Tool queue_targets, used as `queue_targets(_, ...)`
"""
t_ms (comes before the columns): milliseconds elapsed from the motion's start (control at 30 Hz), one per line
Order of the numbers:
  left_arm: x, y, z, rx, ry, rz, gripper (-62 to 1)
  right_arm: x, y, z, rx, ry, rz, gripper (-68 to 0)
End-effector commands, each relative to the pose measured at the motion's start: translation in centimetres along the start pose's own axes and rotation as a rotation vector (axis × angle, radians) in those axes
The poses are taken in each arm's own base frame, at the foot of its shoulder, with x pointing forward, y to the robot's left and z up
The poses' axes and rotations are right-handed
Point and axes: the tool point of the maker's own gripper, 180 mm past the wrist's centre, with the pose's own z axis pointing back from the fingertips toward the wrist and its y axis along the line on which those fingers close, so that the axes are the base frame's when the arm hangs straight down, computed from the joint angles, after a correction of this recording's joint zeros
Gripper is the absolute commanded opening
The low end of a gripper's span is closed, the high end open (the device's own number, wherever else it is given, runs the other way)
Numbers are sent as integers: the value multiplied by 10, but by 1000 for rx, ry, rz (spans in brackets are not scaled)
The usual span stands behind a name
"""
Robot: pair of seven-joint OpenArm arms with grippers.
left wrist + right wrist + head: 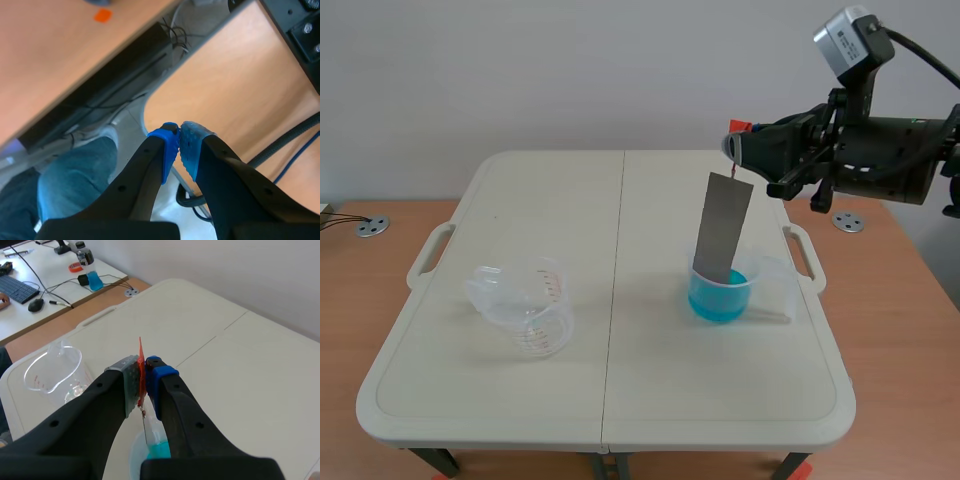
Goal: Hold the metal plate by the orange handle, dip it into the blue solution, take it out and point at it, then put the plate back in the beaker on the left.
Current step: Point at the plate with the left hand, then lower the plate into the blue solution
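Note:
A grey metal plate (pixel 722 229) hangs tilted, its lower end inside the beaker of blue solution (pixel 718 294) on the table's right half. My right gripper (pixel 734 148) is shut on the plate's orange handle (pixel 141 371), seen pinched between the pads above the blue solution (pixel 159 450). An empty clear beaker (pixel 525 303) with red markings stands on the left half, also visible as the clear beaker (pixel 54 371) beyond my right fingers. My left gripper (pixel 179 145) is shut on nothing, away from the table, over floor and a wooden surface.
The cream folding table (pixel 520 190) has handles at both sides. A desk (pixel 45 285) with a keyboard, mouse and bottle lies beyond the table. A person's jeans-clad leg (pixel 70 175) shows below my left gripper.

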Motion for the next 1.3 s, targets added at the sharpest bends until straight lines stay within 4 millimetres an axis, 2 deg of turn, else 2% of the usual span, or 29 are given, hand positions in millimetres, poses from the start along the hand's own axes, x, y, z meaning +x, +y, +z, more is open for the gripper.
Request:
queue_targets(0, 6, -2, -4, -5, -18, -1, -552, 12, -2, -2, 6, -40, 12, -664)
queue_targets(367, -12, -27, -22, -64, 37, 11, -551, -14, -2, -5, 7, -14, 32, -665)
queue_targets(767, -12, -28, -22, -66, 35, 11, -551, -42, 0, -5, 16, 44, 76, -665)
queue_targets(1267, -15, -34, -24, -70, 58, 23, -551, -47, 1, -5, 20, 64, 95, -664)
